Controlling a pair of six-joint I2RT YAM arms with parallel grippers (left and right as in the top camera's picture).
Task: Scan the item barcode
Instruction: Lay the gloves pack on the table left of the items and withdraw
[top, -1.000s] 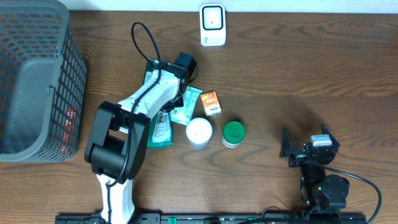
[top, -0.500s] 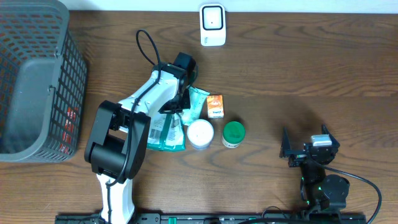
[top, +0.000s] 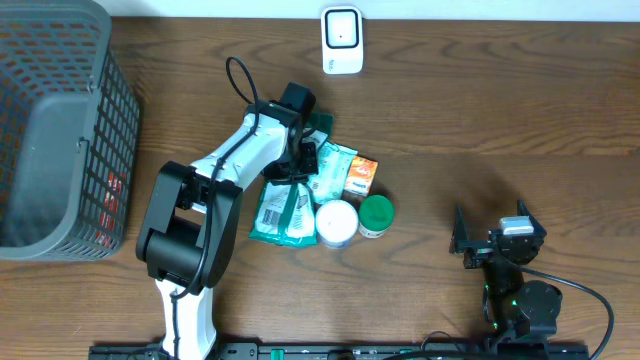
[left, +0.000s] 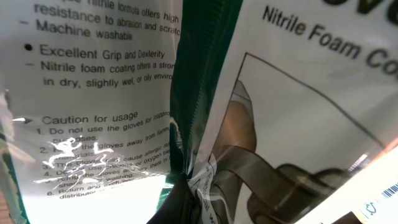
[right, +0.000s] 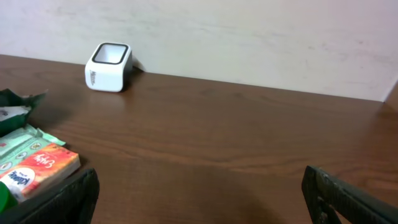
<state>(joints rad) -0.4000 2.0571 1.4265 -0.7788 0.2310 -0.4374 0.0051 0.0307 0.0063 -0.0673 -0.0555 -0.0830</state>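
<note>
Pinching fully shut, my left jaws grip the glove packet (left: 106, 74), green and white and crinkled, its printed text filling my wrist view. It lies on the desk (top: 500, 120) below the white scanner (top: 341, 40), just beside the white jar (top: 337, 222). My right jaws stand wide, holding nothing. Since a second ago the packet has slid right, and the jar and orange packet (top: 361, 177) with it.

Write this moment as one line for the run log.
stage: place | left gripper: shut on glove pack | right gripper: open, empty | scanner: at far table edge, item not yet presented
</note>
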